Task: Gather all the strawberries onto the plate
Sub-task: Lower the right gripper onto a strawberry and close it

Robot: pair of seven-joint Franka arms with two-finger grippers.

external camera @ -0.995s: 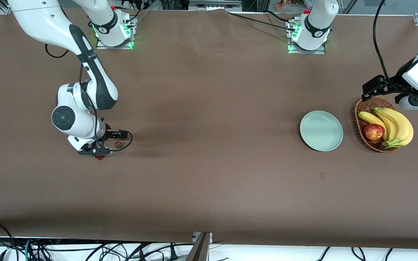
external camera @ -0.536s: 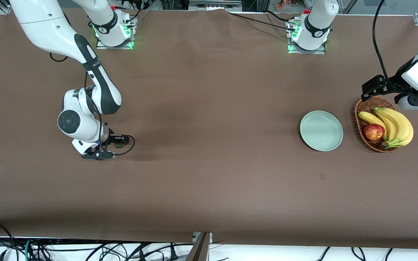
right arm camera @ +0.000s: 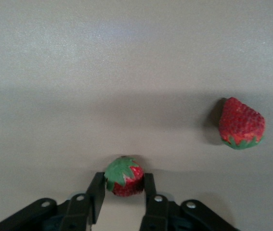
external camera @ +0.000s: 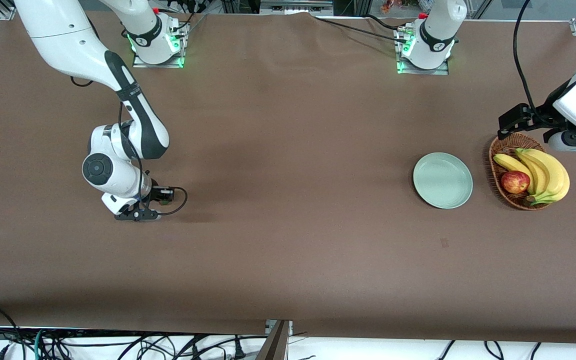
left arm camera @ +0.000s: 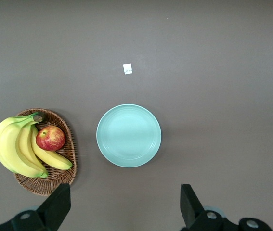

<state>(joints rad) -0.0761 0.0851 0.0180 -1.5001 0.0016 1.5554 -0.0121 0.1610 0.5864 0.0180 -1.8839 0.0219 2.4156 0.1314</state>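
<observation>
right pincer (right arm camera: pixel 123 190) is down at the bench (external camera: pixel 288 240) near the right arm's end, fingers (right arm camera: pixel 97 195) closing around a tiny red strawberry w/ dark green leafy cap (right arm camera: pixel 123 176). a 2nd small red strawberry w/ green cap (right arm camera: pixel 240 124) lies on the cloth near it, apart from the pincer. no 3rd berry shows in any view; in the front view the right pincer (external camera: pixel 138 214) and wrist hide the berries.

risks, as i judge them: the grip is closing on the berry's sides w/ the cap tilted, so a round slick berry could squirt out or rotate on lift. fingers are so low that tips may drag the brown cloth. the round shallow pale mint-green plate (external camera: pixel 442 180) is well apart, toward the left arm's end, so a long carry gives a loose berry time to drop. plate is empty, so the task is at its start.

pose: right arm reaches from its base, elbow bent, wrist pointing straight down at the bench. left arm waits, left pincer (left arm camera: pixel 124 204) high up w/ fingers wide apart, holding nothing, looking down on the plate (left arm camera: pixel 128 135) and the brown wicker basket (left arm camera: pixel 65 165) of yellow bananas (left arm camera: pixel 16 149) and a red-yellow apple (left arm camera: pixel 50 138) just beside it.
</observation>
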